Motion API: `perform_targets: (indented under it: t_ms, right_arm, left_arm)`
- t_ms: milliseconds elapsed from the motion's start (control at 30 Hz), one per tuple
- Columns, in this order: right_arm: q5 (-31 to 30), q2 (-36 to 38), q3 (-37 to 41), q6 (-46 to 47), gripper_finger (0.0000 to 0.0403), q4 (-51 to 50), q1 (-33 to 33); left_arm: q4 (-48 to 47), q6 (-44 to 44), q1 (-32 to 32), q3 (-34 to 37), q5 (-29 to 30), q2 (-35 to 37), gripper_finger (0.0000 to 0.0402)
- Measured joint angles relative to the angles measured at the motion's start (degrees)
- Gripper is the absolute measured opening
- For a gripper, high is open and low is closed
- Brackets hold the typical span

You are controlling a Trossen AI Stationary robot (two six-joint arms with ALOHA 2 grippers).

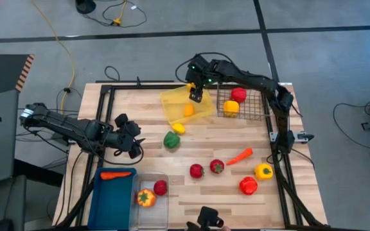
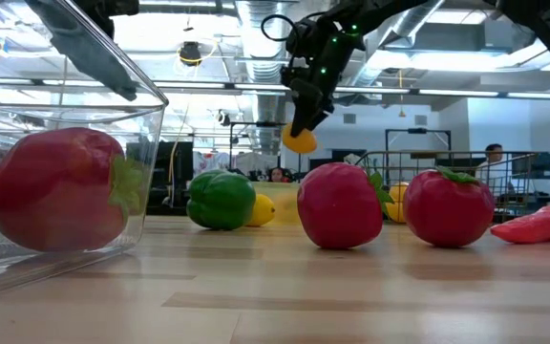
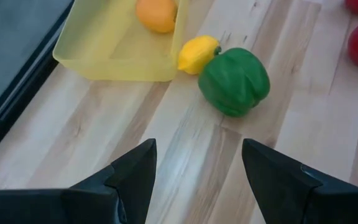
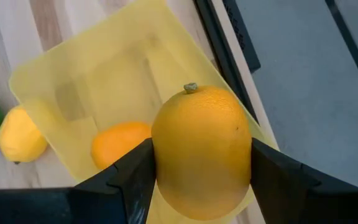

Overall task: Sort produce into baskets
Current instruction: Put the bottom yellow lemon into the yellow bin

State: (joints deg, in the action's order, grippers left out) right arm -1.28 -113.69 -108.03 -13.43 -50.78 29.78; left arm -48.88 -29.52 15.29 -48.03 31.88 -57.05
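The right gripper (image 4: 201, 155) has its jaws closed around an orange, stem end pointing away from the wrist. It hangs in the air directly over the yellow tray (image 1: 185, 104), well above the tray floor in the low view. The coming move turns on this: the tray lies straight below the held fruit, so a release or short descent should land it inside. One orange fruit (image 4: 118, 142) already lies in the tray, and a lemon (image 1: 178, 128) rests on the surface just outside its rim, touching a green pepper (image 1: 171, 139).

The left gripper (image 3: 197, 174) waits near the surface's left side, jaws wide and empty, pointed toward that green pepper. More produce lies scattered across the surface (image 1: 198, 192).
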Motion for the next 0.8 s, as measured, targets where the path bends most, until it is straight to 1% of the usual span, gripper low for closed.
perform_targets:
  t_ms: [700, 800]
  right_arm:
    - [-0.15, 0.0, 0.02, -0.09, 0.0257, 0.28, 0.0]
    - [0.01, -1.03, 0.02, 0.04, 0.0257, 0.59, -0.04]
  left_arm:
    - [0.1, 0.44, 0.0, 0.0, 0.46, -0.01, 0.0226]
    - [0.5, 0.44, 0.0, 0.0, 0.5, -0.01, 0.0226]
